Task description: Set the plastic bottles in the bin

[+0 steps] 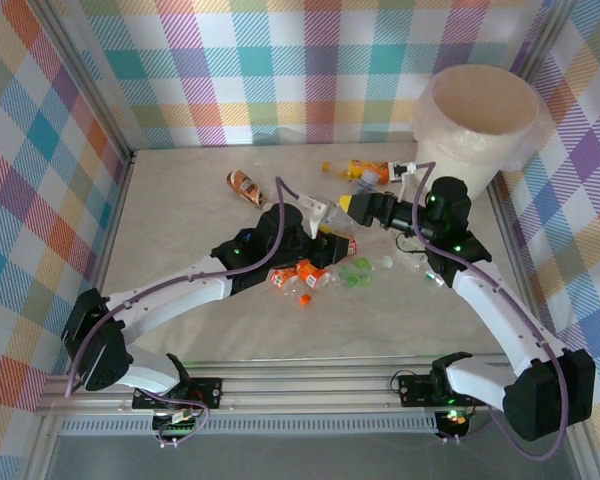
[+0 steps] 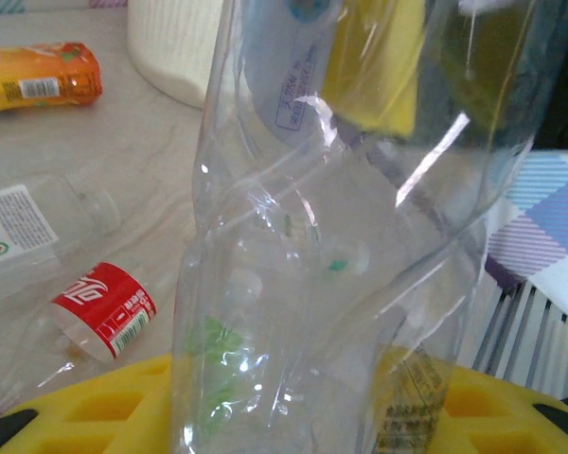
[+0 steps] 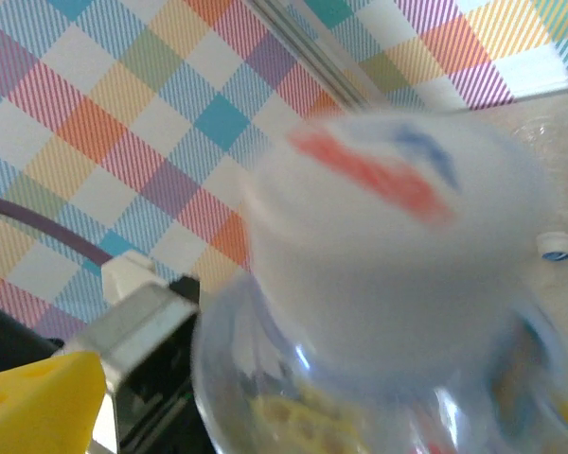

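1. The left arm reaches from its base across the table point(image 1: 180, 200) toward the middle, its wrist raised well above it, and the left gripper point(image 1: 320, 238) points toward the far right.
2. Its jaws are narrowed on a clear bottle point(image 1: 316, 210). In the left wrist view the crushed bottle point(image 2: 293, 284) stands up between the yellow fingers point(image 2: 104, 407) and runs out past the tips.
3. The right arm rises from its base, bends at the elbow and turns left, so the right gripper point(image 1: 356, 205) faces the left one.
4. Its jaws stand wide. One yellow finger point(image 3: 38, 397) sits far to the left in the right wrist view, and the bottle's white-capped end point(image 3: 388, 246) lies blurred, close in front, between the jaws. I cannot tell whether the fingers touch it.
5. So the clear bottle is off the table, gripped at one end by the left jaws, its other end at the right jaws.
6. The bin point(image 1: 470, 160) stands behind the right gripper, in the far right corner; beyond the left jaws its wall point(image 2: 170, 47) shows.
7. An orange bottle point(image 1: 370, 172) lies just beyond the right jaws, toward the bin.
8. More bottles point(image 1: 310, 275) lie below the left gripper, among them a red-label bottle point(image 2: 104, 307) left of its jaws.
9. A loose cap point(image 3: 555, 248) lies on the table, right of the right jaws.
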